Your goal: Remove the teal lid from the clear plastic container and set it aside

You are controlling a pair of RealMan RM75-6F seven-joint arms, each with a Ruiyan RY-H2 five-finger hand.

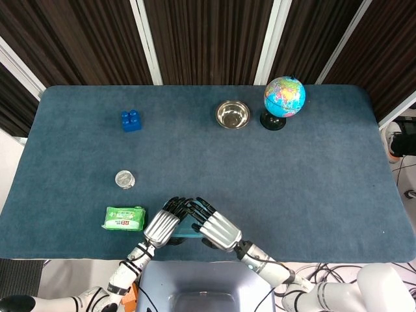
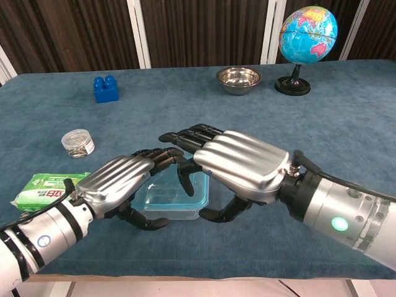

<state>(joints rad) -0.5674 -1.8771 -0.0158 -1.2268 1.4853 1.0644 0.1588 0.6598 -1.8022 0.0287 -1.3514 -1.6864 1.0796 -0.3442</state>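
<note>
**Two hands crowded over one lid**

The left hand [image 2: 120,179] cupped the container [image 2: 173,199] at lower centre. The right hand [image 2: 241,164] arched over its teal lid [image 2: 199,185]; whether it gripped, I could not tell. Fingers might collide, or the container lift with it.

Both hands over the clear plastic container with teal lid [image 2: 170,198] near the front edge of the blue-carpeted table [image 2: 322,124]. Left hand [image 2: 120,179] arches over its left side, right hand [image 2: 238,164] over its right; whether either grips it is unclear. Green wipes pack [image 2: 46,187] front-left, blue toy brick [image 2: 106,88], steel bowl [image 2: 238,79], globe [image 2: 307,34] along the back.
</note>
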